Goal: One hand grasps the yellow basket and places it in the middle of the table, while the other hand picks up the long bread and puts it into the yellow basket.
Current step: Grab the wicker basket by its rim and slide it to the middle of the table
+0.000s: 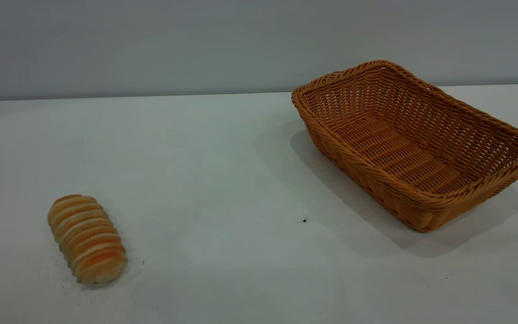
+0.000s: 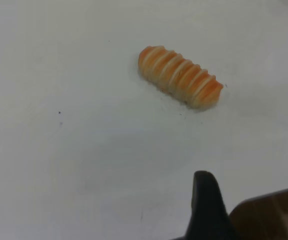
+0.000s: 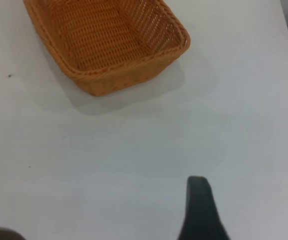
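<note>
The yellow basket [image 1: 416,144] sits empty at the right of the counter [image 1: 223,180], skewed, one corner close to the right edge. The long bread [image 1: 87,238] lies far left, well apart from it. Nothing is gripped yet, so the task looks to be at its start: next, the basket needs a rim grasp and a move across the open middle. Only one finger of the left tool [image 2: 206,207] and of the right tool [image 3: 199,210] shows; their opening I cannot tell.
</note>
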